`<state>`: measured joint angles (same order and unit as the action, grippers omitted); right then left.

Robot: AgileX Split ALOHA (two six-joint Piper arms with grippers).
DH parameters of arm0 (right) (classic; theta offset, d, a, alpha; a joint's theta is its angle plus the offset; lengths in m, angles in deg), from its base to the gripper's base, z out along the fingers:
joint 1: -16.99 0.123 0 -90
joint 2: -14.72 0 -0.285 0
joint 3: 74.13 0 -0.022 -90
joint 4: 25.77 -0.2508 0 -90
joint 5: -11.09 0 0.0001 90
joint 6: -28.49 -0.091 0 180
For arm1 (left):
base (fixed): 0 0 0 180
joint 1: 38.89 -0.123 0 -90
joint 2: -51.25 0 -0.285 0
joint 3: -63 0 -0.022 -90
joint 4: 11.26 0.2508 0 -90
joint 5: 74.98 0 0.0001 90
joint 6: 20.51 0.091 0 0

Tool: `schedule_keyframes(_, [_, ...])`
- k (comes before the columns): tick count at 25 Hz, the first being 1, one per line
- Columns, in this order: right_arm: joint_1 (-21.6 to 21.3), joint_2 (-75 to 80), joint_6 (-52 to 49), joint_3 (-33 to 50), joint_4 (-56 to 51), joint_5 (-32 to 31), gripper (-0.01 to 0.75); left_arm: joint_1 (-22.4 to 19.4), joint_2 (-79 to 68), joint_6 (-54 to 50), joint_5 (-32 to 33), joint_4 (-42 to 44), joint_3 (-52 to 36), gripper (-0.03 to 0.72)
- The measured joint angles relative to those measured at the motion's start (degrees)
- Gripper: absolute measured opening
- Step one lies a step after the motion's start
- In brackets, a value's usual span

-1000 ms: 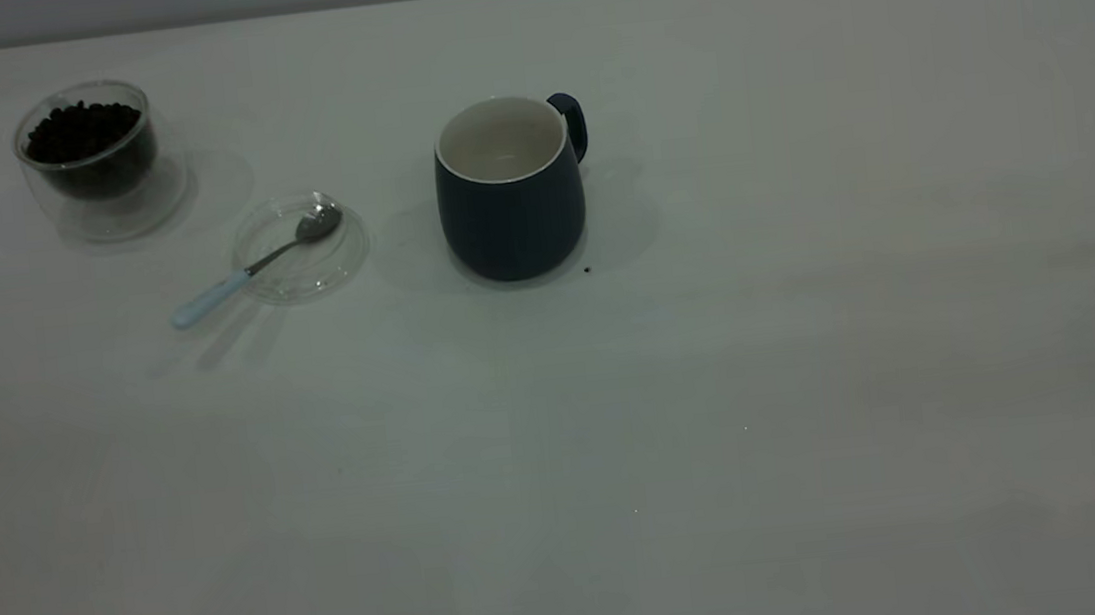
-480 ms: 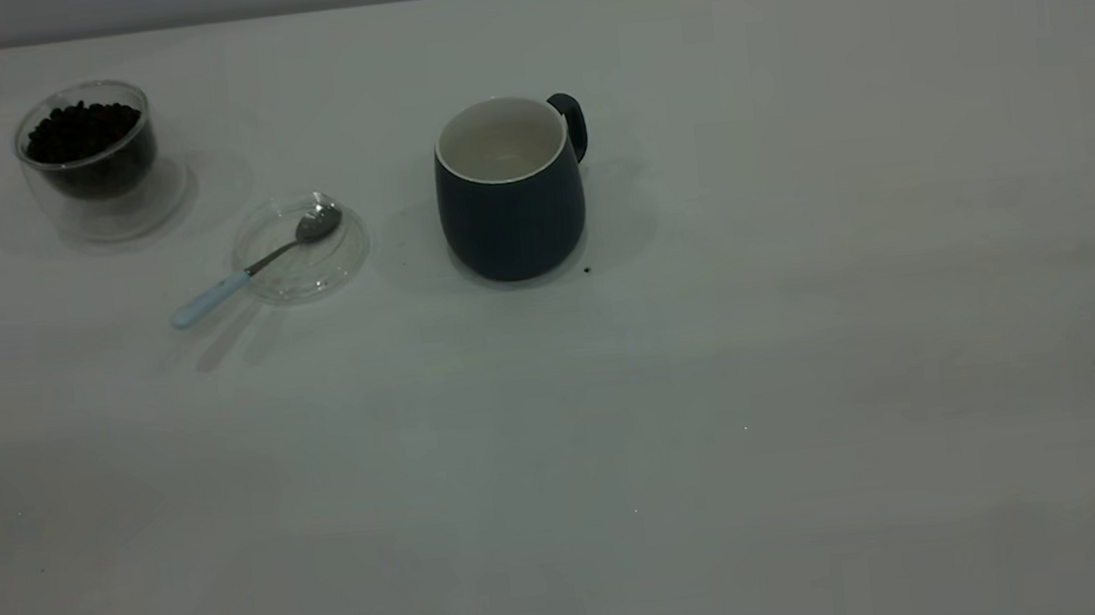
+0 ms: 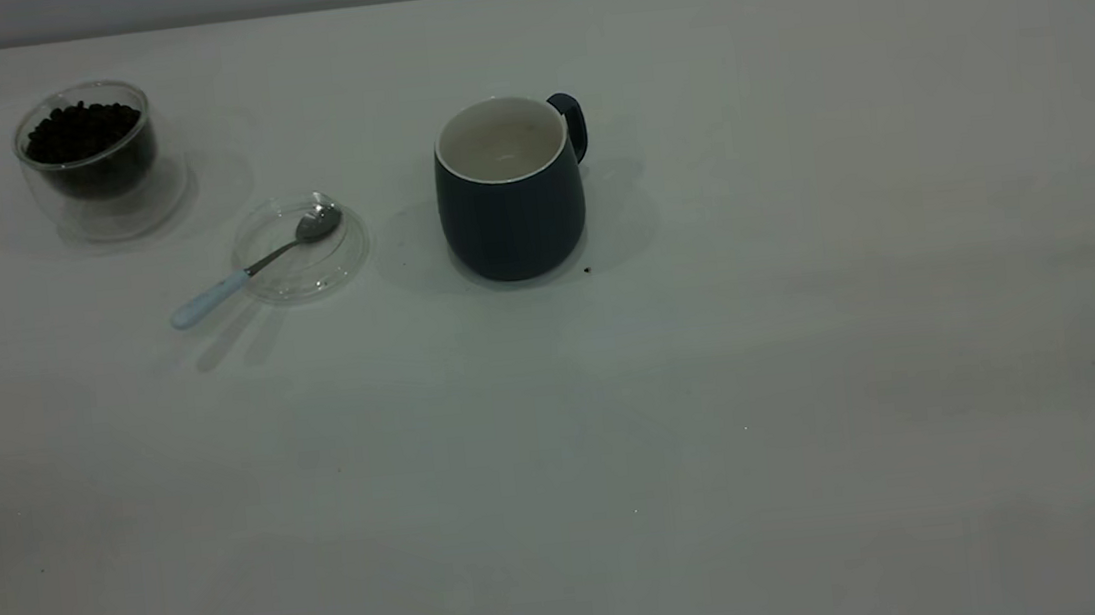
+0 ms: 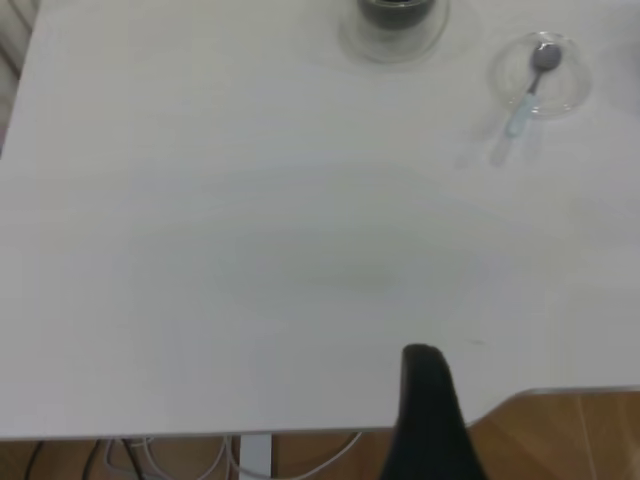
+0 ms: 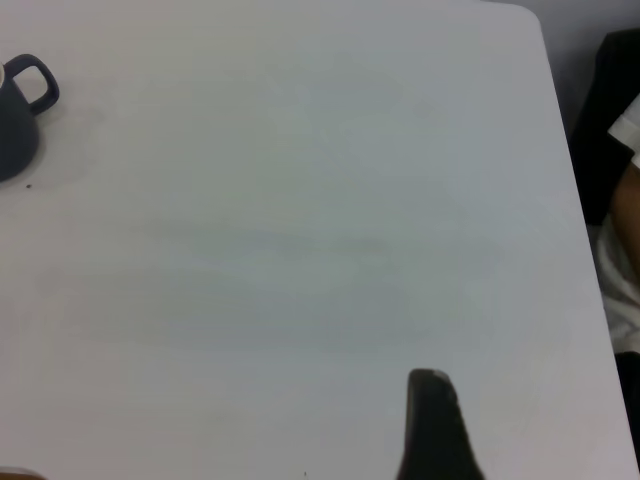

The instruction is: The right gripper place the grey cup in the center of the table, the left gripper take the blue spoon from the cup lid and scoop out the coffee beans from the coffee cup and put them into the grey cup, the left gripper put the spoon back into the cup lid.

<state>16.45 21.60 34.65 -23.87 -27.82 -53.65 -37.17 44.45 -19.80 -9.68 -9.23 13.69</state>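
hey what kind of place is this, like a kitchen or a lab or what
Probably a robot test bench, not a kitchen: a bare white table holding only a grey cup, a coffee cup of beans and a spoon in a cup lid, and cables hanging below.

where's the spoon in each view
Exterior: the spoon lies left of centre, bowl in the lid, handle pointing out toward the near left.
Left wrist: the spoon is at the far upper right, again in the lid.
Right wrist: not in it; only the grey cup shows.
Shared landmark: the white table.
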Motion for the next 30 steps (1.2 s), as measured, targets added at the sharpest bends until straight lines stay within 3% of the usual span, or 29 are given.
schedule_keyframes(30, [0.0,0.0,0.0,0.0,0.0,0.0,0.462,0.0,0.0,0.0,0.0,0.0,0.0,0.592])
